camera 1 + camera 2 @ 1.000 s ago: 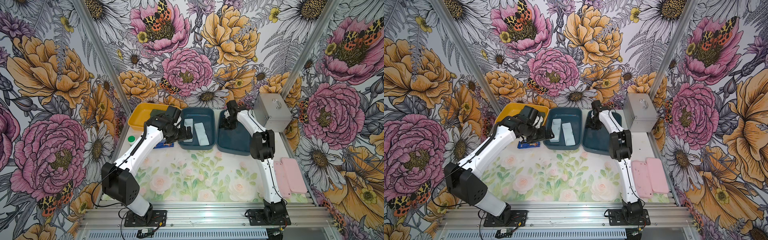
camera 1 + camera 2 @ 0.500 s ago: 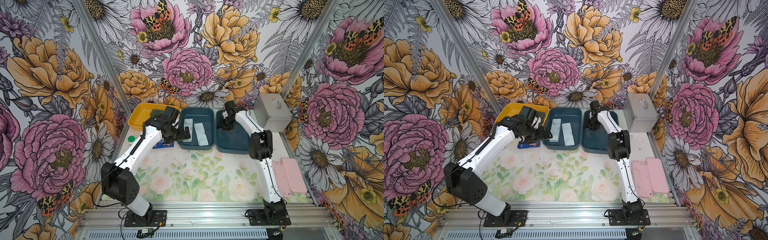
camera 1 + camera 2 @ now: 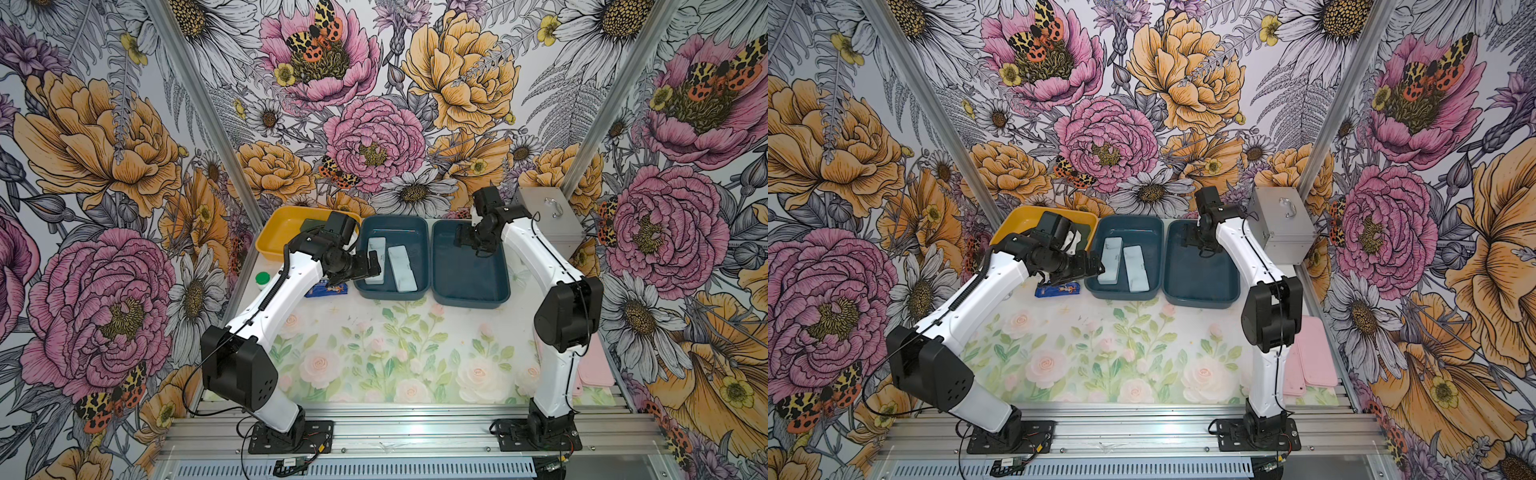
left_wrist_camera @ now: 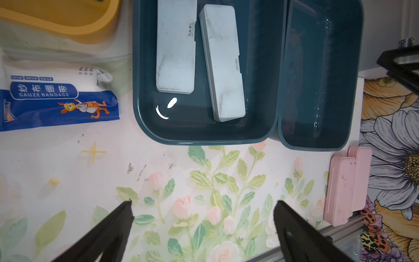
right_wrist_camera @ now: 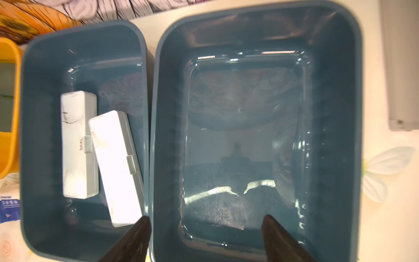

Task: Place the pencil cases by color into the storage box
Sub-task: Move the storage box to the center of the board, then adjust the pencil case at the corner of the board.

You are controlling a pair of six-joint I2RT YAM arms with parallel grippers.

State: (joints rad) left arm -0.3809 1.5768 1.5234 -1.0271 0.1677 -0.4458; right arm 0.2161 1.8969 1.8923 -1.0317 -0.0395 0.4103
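Note:
Two pale blue pencil cases (image 3: 376, 261) (image 3: 402, 269) lie side by side in the middle teal storage box (image 3: 395, 218). In the right wrist view the right teal box (image 5: 335, 136) holds nothing. Two pink cases (image 3: 1316, 353) lie flat at the right table edge, partly behind the right arm. A dark green case (image 3: 1086, 232) shows in the yellow tray (image 3: 274, 237), mostly hidden by the left arm. My left gripper (image 4: 203, 202) is open and empty beside the middle box's left rim. My right gripper (image 5: 205, 217) is open and empty, hovering over the back of the right box.
A blue gauze bandage packet (image 4: 59, 102) lies in front of the yellow tray, under the left arm. A green-capped item (image 3: 262, 278) sits at the left edge. A silver metal case (image 3: 548, 220) stands at the back right. An aluminium rail runs along the table's front.
My right gripper's jaws have spread wider above the right box; nothing is seen leaving them. The right gripper has risen and moved sideways; the left arm has stayed almost in place.

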